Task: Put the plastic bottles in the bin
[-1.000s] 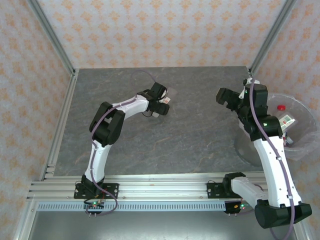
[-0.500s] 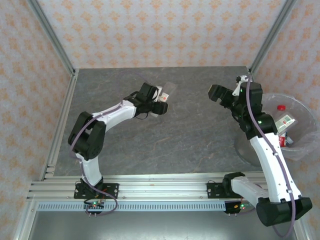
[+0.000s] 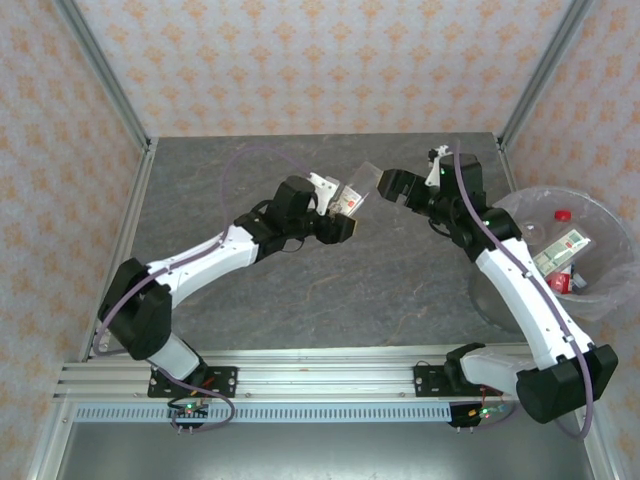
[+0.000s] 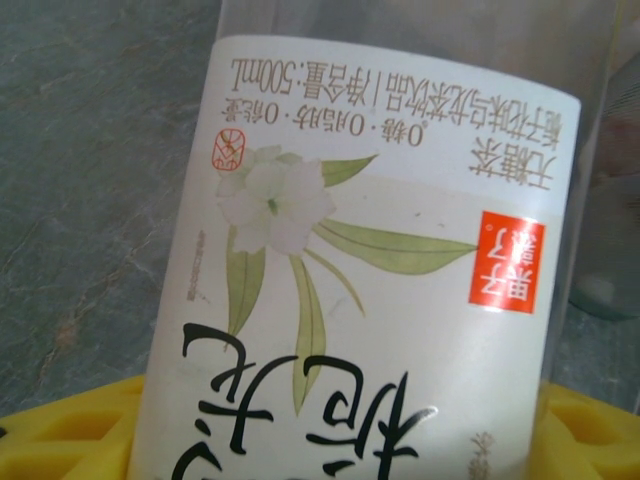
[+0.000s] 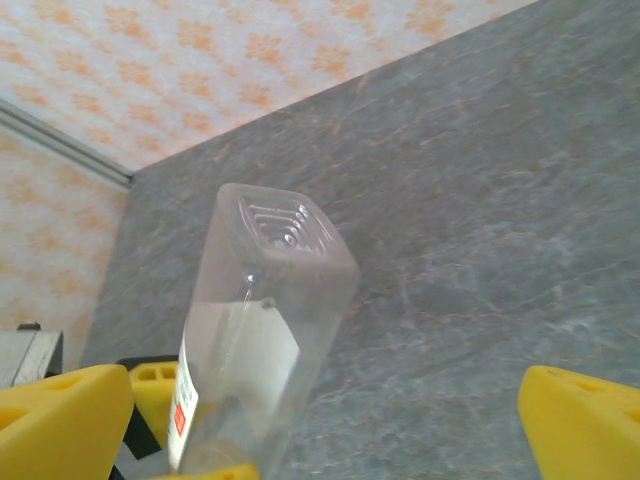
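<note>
A clear square plastic bottle (image 3: 356, 192) with a white flower label (image 4: 380, 250) hangs above the middle of the table, with my left gripper (image 3: 343, 210) shut on it. Yellow pads (image 4: 60, 440) press on both sides of its label. My right gripper (image 3: 390, 185) stands open just to the right of the bottle's base (image 5: 285, 225), which points at it. The bottle (image 5: 260, 340) lies between the wide yellow fingers (image 5: 585, 420), close to the left one and apart from the right one. The bin (image 3: 612, 228) at the right edge holds several bottles (image 3: 566, 243), one with a red cap (image 3: 563, 214).
Grey stone-patterned table (image 3: 300, 290) with metal frame posts at the back corners (image 3: 110, 90) and a rail along the near edge (image 3: 300, 375). Patterned walls enclose the back and sides. The right arm's forearm (image 3: 520, 290) passes just left of the bin.
My left arm has stretched out to the right, carrying the bottle toward the middle. The right gripper has swung left from beside the bin to meet the bottle's base, still open.
</note>
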Robot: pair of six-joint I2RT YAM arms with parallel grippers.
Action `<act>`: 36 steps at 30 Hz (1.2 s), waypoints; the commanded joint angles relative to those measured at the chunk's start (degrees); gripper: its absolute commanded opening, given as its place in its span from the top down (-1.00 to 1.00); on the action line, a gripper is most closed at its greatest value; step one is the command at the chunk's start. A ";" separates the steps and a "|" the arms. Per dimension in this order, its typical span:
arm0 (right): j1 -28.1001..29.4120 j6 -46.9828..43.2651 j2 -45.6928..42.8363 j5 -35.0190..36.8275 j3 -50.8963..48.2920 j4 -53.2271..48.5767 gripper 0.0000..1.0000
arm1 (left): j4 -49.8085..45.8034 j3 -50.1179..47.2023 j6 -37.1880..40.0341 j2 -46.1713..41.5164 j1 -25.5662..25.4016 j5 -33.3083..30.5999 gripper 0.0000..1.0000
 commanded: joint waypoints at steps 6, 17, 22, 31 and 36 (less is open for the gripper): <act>1.77 5.76 1.33 -12.64 -1.07 13.15 -0.99 | 4.37 -0.43 2.90 -4.50 -1.92 5.92 1.00; 2.78 6.63 5.23 -9.09 -1.11 11.34 -0.49 | 6.18 -1.07 2.85 -5.49 -2.88 6.07 1.00; 2.88 6.96 5.37 -7.59 -1.45 10.45 -0.24 | 6.14 -1.00 2.59 -5.36 -3.00 5.53 1.00; 2.90 6.37 7.02 -7.33 0.90 5.92 0.30 | 3.69 0.84 2.36 -3.92 -3.01 2.80 0.98; 2.85 6.08 6.93 -6.77 1.21 5.86 1.00 | 2.67 1.59 2.07 -3.30 -2.95 2.41 0.93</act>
